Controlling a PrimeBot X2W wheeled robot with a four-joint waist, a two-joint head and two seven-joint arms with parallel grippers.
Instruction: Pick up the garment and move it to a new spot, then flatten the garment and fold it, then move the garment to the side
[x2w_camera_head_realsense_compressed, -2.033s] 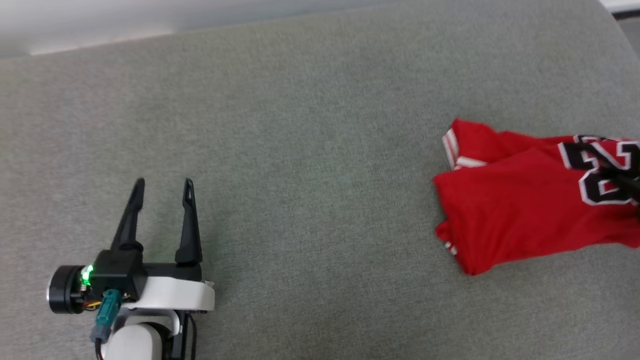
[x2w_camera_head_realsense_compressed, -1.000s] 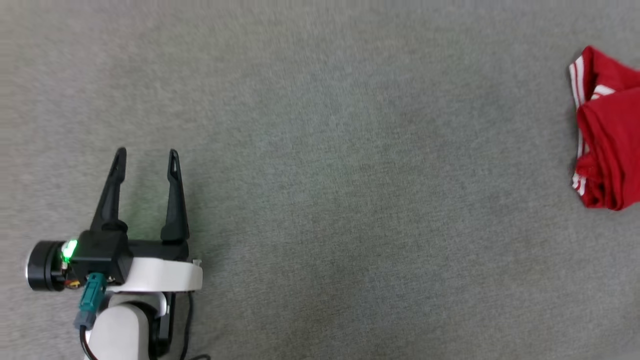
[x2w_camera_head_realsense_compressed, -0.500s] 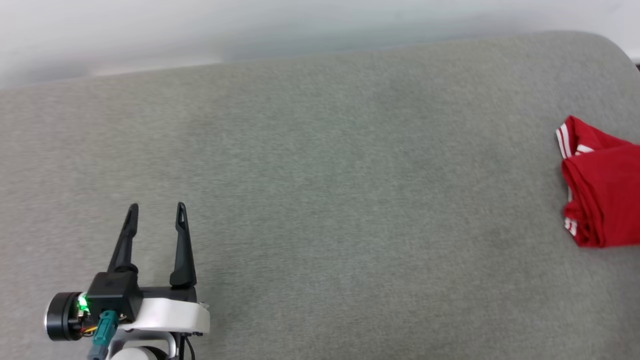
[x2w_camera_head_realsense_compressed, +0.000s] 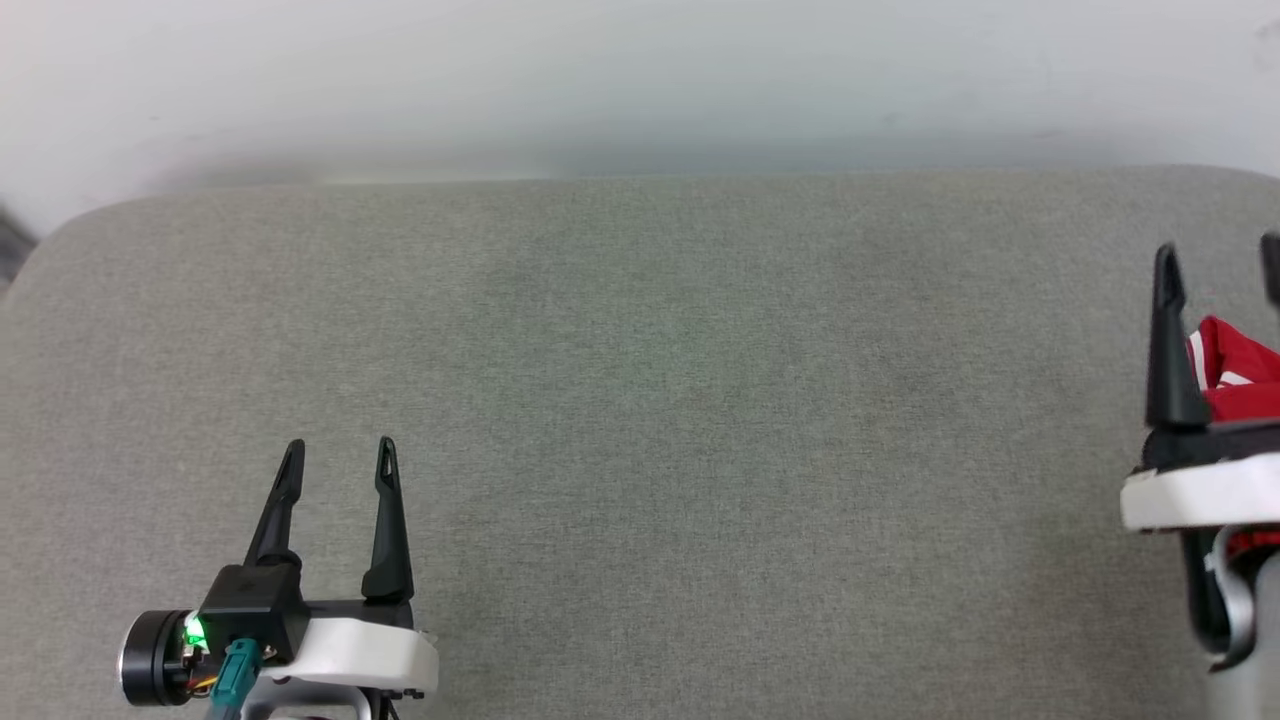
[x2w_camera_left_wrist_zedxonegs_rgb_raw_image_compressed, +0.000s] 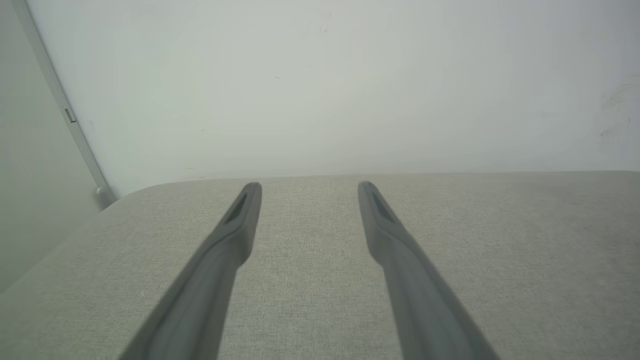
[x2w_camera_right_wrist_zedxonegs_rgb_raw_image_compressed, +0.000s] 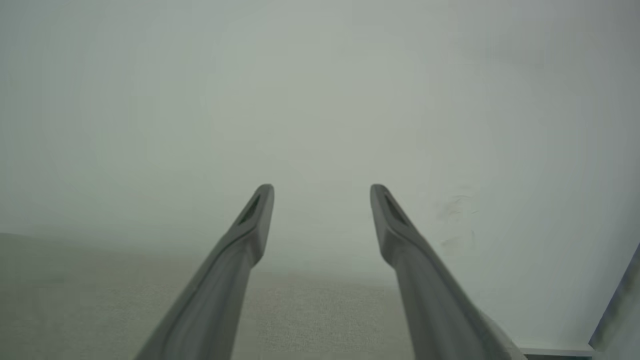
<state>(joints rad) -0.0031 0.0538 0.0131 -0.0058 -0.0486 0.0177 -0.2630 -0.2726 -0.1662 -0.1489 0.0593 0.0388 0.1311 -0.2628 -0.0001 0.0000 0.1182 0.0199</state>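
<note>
Risen above the folded red garment, right claw spreads tapered fingers.

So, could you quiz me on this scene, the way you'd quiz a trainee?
1. True or false: the left gripper holds the shirt.
2. In the head view, the shirt shows at the: A) left edge, B) middle, C) right edge.
3. Fill in: the right gripper is ____ (open or shut).

Key:
1. False. Its fingers are spread and empty over the cushion.
2. C.
3. Open.
</note>
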